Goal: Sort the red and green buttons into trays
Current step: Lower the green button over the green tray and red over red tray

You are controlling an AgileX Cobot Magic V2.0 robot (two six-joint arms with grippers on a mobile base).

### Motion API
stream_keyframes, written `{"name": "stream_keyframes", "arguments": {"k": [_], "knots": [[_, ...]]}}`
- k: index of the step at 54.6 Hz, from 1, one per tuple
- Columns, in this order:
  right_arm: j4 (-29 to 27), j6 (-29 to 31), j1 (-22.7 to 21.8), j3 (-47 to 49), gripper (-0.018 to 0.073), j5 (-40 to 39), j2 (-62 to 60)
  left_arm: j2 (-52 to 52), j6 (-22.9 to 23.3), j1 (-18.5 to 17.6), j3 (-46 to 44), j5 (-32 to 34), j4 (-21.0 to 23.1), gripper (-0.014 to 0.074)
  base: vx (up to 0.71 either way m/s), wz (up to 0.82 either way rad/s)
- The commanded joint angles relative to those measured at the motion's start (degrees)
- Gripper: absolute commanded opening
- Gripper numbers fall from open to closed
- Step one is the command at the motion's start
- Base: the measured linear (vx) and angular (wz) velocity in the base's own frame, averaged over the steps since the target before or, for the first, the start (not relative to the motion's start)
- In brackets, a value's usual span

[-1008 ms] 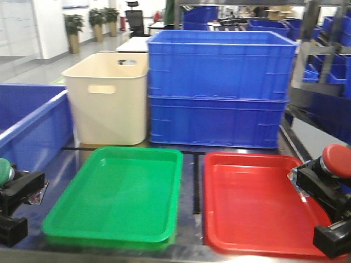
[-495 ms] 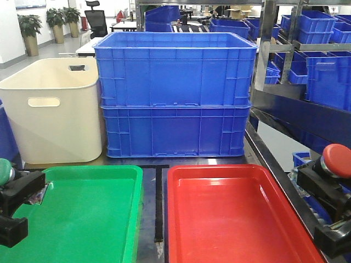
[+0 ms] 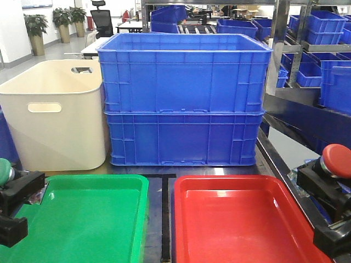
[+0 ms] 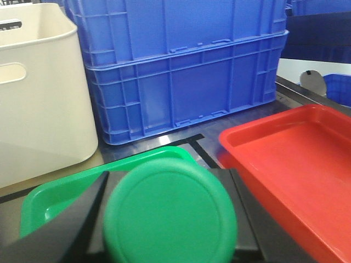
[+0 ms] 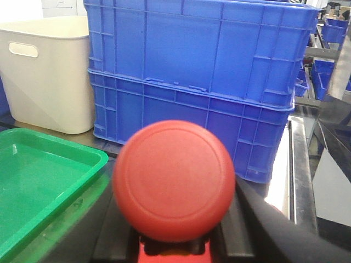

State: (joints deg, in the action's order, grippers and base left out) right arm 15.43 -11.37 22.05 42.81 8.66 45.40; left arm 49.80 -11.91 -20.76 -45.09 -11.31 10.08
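Blue crates [image 3: 184, 98] out back, your left gripper [image 3: 16, 205] clamps the green button [image 3: 4, 171] just outside the green tray [image 3: 82, 224], right gripper [image 3: 326, 211] clamps the red button [image 3: 336, 160] beside the red tray [image 3: 236, 230], so I'd swing each inward, then release.

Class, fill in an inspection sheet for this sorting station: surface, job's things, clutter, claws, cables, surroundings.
Surface: dark table, with a black tape strip between the trays.
Job's things: green tray on the left and red tray on the right, both empty where visible; green button and red button are both held.
Clutter: cream tub and two stacked blue bins behind the trays.
Claws: left claw shut on the green button; right claw shut on the red button.
Cables: nothing seen.
Surroundings: shelving with more bins on the right; potted plants and office chair in the distance.
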Motion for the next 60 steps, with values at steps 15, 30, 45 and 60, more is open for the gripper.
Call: {"name": "stream_keyframes", "arguments": {"k": [15, 30, 45, 60], "knots": [[0.4, 0.5, -0.1, 2.2, -0.0009, -5.1, -0.3, -0.6, 0.3, 0.1, -1.8, 5.0, 0.4, -0.0003, 0.04, 0.03], [0.4, 0.5, -0.1, 2.2, -0.0009, -5.1, -0.3, -0.6, 0.3, 0.1, -1.8, 5.0, 0.4, -0.0003, 0.00, 0.00], [0.4, 0.5, -0.1, 2.2, -0.0009, -5.1, -0.3, -0.6, 0.3, 0.1, -1.8, 5.0, 0.4, -0.0003, 0.00, 0.00], [0.4, 0.5, -0.1, 2.2, -0.0009, -5.1, -0.3, -0.6, 0.2, 0.1, -1.8, 5.0, 0.4, -0.0003, 0.00, 0.00]]}}
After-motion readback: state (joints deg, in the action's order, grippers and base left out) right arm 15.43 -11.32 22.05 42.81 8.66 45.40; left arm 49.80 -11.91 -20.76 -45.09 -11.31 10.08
